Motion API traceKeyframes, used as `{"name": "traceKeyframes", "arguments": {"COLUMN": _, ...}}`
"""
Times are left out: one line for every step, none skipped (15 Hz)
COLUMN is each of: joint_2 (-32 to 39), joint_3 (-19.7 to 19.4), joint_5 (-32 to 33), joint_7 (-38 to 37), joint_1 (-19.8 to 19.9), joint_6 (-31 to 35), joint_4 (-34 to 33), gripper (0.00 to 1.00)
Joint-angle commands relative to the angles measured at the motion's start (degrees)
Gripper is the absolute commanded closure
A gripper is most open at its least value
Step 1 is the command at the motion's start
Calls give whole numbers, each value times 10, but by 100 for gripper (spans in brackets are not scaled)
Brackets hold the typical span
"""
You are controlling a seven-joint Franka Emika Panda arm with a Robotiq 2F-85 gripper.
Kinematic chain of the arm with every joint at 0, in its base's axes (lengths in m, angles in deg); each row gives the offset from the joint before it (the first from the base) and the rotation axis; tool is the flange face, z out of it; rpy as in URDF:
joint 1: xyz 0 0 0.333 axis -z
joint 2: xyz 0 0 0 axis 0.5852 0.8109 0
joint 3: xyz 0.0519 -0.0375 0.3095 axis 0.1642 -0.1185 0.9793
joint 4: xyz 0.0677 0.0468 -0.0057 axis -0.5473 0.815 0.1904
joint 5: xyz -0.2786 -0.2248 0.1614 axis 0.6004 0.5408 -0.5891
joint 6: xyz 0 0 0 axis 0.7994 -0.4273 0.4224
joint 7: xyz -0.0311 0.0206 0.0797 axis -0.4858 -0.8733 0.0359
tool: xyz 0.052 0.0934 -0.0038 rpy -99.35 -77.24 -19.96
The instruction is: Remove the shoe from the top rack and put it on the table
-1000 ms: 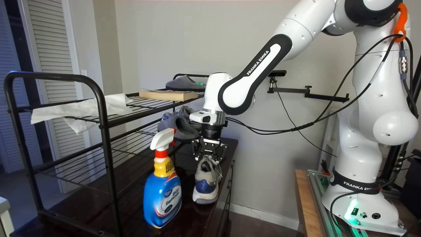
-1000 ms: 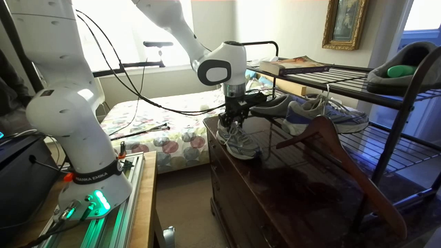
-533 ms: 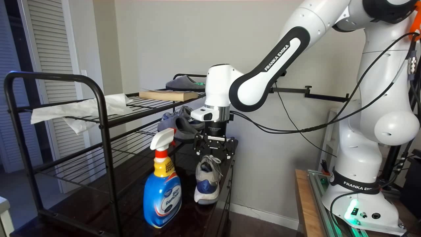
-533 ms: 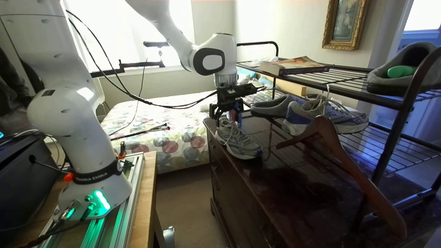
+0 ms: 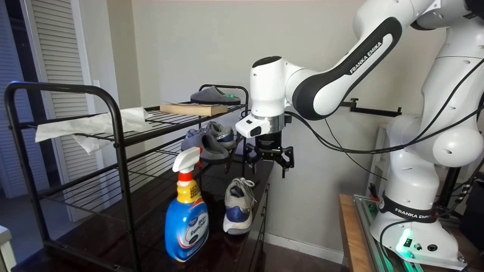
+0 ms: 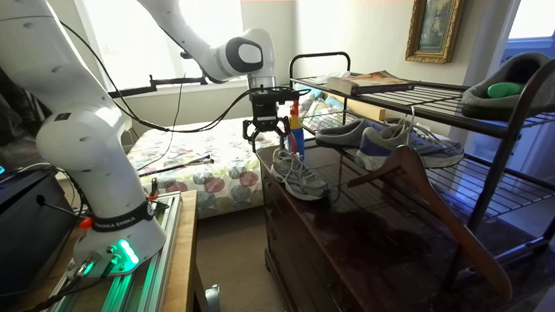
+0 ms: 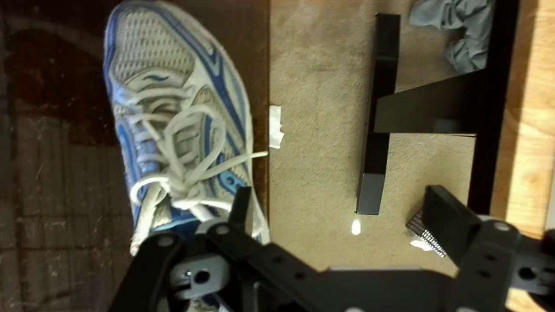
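Observation:
The grey-and-white shoe (image 5: 237, 213) rests sole down on the dark brown table (image 6: 368, 247), close to its edge, laces upward. From the wrist view the same shoe (image 7: 173, 108) lies at the left, its heel end partly covered by a finger. My gripper (image 5: 269, 172) hangs above and to one side of it, apart from it, beyond the table's edge. Its jaws stand wide, with only floor visible between the fingers (image 7: 451, 221). Above the table, the top rack (image 6: 433, 113) holds other items.
A blue spray bottle (image 5: 187, 223) stands beside the shoe. On the top rack are a grey slipper (image 6: 498, 97), a book (image 5: 193, 109) and white cloth (image 5: 94, 122). Another sneaker (image 6: 412, 145) and slipper (image 5: 210, 149) occupy the lower shelf. A wooden hanger (image 6: 416, 182) hangs from the rack.
My gripper has opened and let go of the shoe's heel end. It has risen and shifted sideways, out past the table's edge toward the robot base. The shoe stays nearly where it was.

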Motion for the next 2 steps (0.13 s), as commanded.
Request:
{"name": "traceKeyframes", "arguments": {"joint_2": -13, "joint_3": -9, "joint_5": 7, "joint_7": -30, "joint_1": -13, "joint_6": -29, "joint_4": 3, "gripper": 0}}
{"name": "traceKeyframes", "arguments": {"joint_2": -24, "joint_3": -9, "joint_5": 10, "joint_7": -49, "joint_1": -14, "joint_6": -47, "joint_4": 7, "gripper": 0}}
